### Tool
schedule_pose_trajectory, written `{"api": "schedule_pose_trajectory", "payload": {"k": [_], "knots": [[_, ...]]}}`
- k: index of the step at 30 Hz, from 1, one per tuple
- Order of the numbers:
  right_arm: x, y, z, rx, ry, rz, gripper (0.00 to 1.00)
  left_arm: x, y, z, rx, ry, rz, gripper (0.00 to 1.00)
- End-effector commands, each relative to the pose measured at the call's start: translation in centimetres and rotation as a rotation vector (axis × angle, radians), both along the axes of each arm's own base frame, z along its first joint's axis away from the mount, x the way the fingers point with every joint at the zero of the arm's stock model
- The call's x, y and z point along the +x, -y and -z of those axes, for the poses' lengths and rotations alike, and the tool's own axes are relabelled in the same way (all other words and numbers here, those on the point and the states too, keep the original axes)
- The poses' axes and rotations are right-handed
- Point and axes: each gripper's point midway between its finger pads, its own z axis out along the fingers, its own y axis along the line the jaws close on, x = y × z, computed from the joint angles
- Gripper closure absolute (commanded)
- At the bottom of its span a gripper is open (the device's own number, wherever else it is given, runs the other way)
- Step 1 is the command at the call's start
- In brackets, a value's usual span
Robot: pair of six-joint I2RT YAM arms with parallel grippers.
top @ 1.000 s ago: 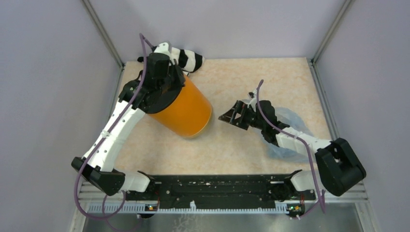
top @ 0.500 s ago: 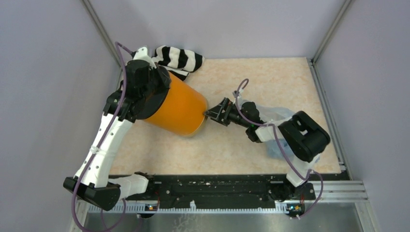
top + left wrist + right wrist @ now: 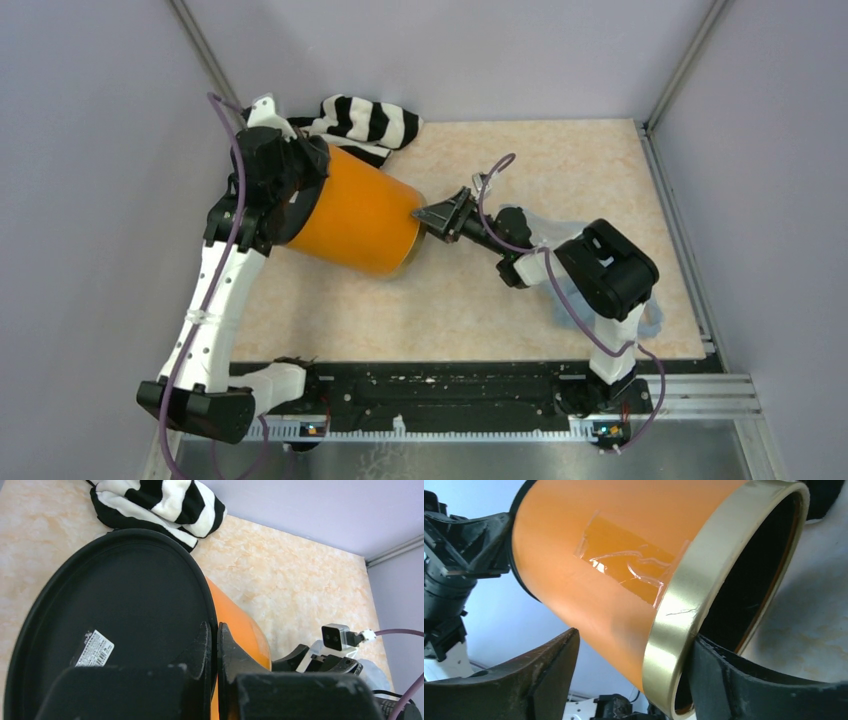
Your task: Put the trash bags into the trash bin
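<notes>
- The orange trash bin (image 3: 360, 220) was tipped onto its side over the table (image 3: 560, 160). The left claw (image 3: 214, 632) held it at the black end, its 2 fingers pressed together on that rim. So thin a pinch could have slipped or let the bin swivel.
- The right claw (image 3: 635, 639) stood spread astride the gold band (image 3: 674, 610) at the bin's other end. 1 finger was in the dark hollow touching the rim, and the other was clear of the orange wall. Closing off-centre could have wrenched the bin out of the left claw's pinch.
- The light-blue trash bag (image 3: 565, 226) lay on the table beyond the bin's gold-banded end, apart from the bin and partly hidden by the right arm. A dropped bin could have rolled onto the bag or into the striped cloth (image 3: 365, 120) just behind the bin's black end.
- With both claws busy on the bin, neither was free for the bag.
</notes>
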Motion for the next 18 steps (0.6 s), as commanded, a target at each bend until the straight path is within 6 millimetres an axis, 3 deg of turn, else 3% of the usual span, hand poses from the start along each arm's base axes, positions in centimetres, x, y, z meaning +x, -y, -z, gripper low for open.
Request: {"api": "schedule_pose_trajectory", "payload": {"k": [1, 9, 14, 16, 18], "knots": [[-2.0, 0.0, -10.2, 0.228, 0.208, -0.077, 0.32, -0.7, 1.1, 6.6, 0.014, -0.213, 0.071, 1.0], [-2.2, -0.3, -13.2, 0.211, 0.225, -0.102, 0.53, 0.2, 2.4, 7.1, -0.056, -0.206, 0.109, 1.0], [-1.4, 0.7, -14.7, 0.142, 0.242, -0.063, 0.91, 0.5, 2.7, 7.1, -0.076, -0.198, 0.119, 1.0], [-1.0, 1.2, -15.1, 0.104, 0.249, -0.049, 1.0, 0.7, 2.7, 6.6, -0.072, -0.186, 0.122, 1.0], [-0.6, 1.7, -15.7, 0.066, 0.262, -0.033, 1.0, 1.0, 2.5, 5.9, -0.062, -0.171, 0.116, 0.79]]}}
